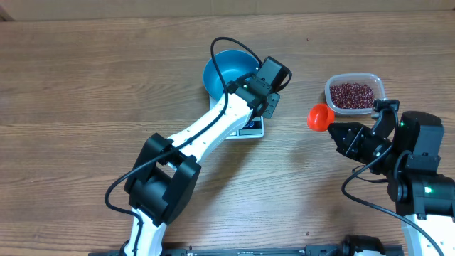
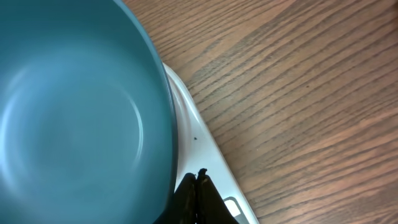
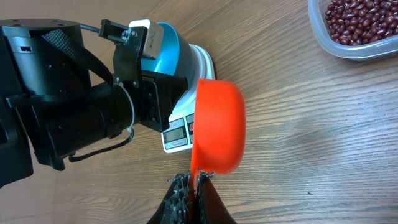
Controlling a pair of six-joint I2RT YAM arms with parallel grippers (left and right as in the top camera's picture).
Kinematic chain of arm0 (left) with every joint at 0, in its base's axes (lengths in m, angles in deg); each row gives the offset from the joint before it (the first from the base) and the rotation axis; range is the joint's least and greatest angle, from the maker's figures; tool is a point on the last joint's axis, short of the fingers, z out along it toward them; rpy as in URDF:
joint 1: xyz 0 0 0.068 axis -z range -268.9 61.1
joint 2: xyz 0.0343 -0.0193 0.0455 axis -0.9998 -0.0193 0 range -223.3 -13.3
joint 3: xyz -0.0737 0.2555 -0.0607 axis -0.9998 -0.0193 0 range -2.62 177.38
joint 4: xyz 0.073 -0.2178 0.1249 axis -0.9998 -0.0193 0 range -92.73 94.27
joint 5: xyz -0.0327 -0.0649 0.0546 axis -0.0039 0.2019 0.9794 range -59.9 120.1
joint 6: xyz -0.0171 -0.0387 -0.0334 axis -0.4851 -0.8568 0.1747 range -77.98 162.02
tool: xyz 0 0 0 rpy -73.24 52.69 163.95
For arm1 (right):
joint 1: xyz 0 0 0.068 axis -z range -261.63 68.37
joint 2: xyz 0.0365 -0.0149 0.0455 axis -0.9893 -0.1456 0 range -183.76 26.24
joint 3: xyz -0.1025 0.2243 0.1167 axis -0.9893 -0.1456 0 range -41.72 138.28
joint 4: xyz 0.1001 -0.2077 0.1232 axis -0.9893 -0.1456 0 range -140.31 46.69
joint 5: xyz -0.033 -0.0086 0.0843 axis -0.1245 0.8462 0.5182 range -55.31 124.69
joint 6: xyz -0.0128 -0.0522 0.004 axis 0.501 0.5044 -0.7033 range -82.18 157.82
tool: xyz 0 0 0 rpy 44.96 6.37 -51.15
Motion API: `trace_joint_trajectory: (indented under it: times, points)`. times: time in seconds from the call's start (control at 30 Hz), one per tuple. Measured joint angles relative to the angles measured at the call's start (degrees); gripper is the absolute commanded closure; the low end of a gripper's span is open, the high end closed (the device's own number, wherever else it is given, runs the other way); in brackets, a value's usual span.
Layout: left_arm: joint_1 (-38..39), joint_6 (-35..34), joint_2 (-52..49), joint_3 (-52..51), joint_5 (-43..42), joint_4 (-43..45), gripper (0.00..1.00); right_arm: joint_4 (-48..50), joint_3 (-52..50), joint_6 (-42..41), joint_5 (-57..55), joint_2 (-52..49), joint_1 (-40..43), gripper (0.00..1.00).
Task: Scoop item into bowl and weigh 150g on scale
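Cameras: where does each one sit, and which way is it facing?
Overhead: fixed above the table, looking straight down; left arm and right arm both show.
Left wrist: on the left arm, looking down into the empty bowl on the scale; shut left fingers at the bottom edge.
Right wrist: on the right arm, looking across the table at left arm, bowl and scale; right fingers hold the orange scoop; tub of beans top right.
Shared: all three show bowl and scale.

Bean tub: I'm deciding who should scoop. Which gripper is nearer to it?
Right. The right gripper, shut on the orange scoop, sits just short of the tub; the left gripper is farther off, at the bowl rim above the scale.
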Motion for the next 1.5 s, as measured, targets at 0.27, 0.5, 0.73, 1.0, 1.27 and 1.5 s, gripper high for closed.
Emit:
trace_joint_trajectory:
  times: [0.27, 0.5, 0.73, 1.0, 1.27, 1.5]
  points:
    - [0.07, -0.02, 0.00, 0.00, -1.18, -2.64, 0.96, -0.07, 0.00, 0.02, 0.00, 0.00, -0.02, 0.96]
    - [0.17, -1.38, 5.70, -0.04, -2.93, -9.14, 0.96, -0.11, 0.00, 0.02, -0.02, 0.00, -0.02, 0.96]
    - [0.17, -5.03, 17.55, -3.39, -3.08, -9.60, 0.96, -0.39, 0.00, 0.07, 0.00, 0.00, -0.02, 0.96]
    - [1.03, -8.11, 19.26, -27.91, -3.30, 8.66, 0.96, -1.77, 0.00, 0.63, -0.15, 0.00, 0.00, 0.96]
    - [1.09, -7.28, 19.17, -30.84, -3.23, 16.57, 0.96, -2.19, 0.00, 0.87, -0.15, 0.00, -0.02, 0.96]
    - [1.09, -7.06, 14.40, -30.84, -1.55, 20.65, 0.96, -2.25, 0.00, 1.07, -0.15, 0.00, 0.00, 0.96]
